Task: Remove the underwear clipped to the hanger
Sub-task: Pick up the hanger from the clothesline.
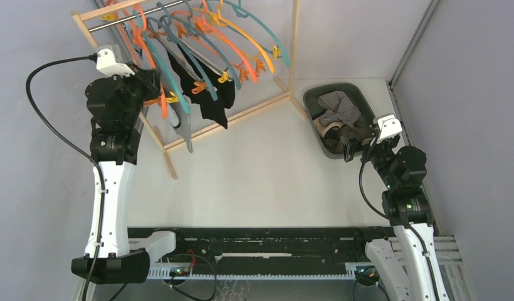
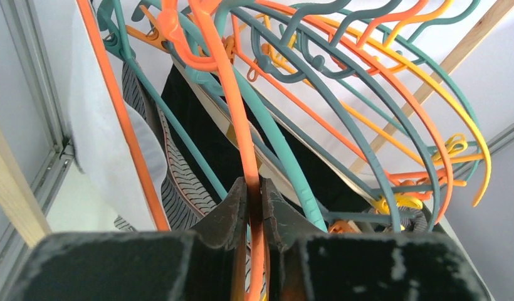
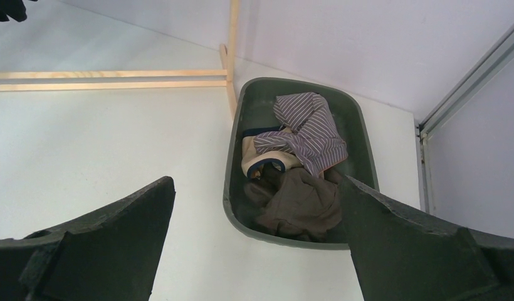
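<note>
Several coloured hangers hang from a wooden rack (image 1: 242,113) at the back left. Black underwear (image 1: 210,103) and a grey piece (image 1: 185,128) hang clipped below them. My left gripper (image 1: 151,81) is up among the hangers. In the left wrist view it (image 2: 254,185) is shut on the thin bar of an orange hanger (image 2: 232,106). Black underwear (image 2: 198,125), a grey ribbed band (image 2: 179,182) and white cloth (image 2: 101,144) hang just behind it. My right gripper (image 1: 358,141) stands open and empty (image 3: 256,180) over the near end of a dark green bin (image 3: 232,157).
The bin (image 1: 317,94) at the back right holds a striped cloth (image 3: 311,128) and a brown cloth (image 3: 298,204). The rack's wooden foot bars (image 3: 110,78) run along the table towards the bin. Grey walls close in on the left, back and right.
</note>
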Controlling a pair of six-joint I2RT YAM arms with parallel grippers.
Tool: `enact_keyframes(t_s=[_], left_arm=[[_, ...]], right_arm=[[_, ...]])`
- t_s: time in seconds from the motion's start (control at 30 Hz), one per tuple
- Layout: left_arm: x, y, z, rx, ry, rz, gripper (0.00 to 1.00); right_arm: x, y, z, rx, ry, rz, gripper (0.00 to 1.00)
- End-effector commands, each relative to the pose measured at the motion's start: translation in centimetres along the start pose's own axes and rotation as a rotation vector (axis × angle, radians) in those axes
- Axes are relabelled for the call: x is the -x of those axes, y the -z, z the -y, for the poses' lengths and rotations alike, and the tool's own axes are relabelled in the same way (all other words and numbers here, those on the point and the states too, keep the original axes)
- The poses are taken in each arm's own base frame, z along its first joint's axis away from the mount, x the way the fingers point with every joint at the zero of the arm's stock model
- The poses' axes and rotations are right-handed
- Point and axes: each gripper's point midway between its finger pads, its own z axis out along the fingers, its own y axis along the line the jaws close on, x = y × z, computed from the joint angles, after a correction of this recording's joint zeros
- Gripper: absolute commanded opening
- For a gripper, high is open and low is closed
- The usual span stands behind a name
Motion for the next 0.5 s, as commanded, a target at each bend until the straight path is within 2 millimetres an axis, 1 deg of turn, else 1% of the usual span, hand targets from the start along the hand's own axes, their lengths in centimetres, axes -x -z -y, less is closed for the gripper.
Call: enact_keyframes(t_s=[0.0, 0.2, 0.47], left_arm=[[4.2, 0.8, 1.9, -0.077, 0.017, 0.198, 0.0], [4.6, 2.4, 2.3, -0.101, 0.038, 0.254, 0.0], [4.4, 3.9, 2.5, -0.11, 0.052, 0.267, 0.0]], right_arm=[[0.9, 0.1, -0.2, 0.012, 0.023, 0.037, 1.0], [1.0, 0.0, -0.4, 0.019, 0.026, 0.038, 1.0], [1.0, 0.0, -0.6, 0.025, 0.028, 0.038, 1.0]])
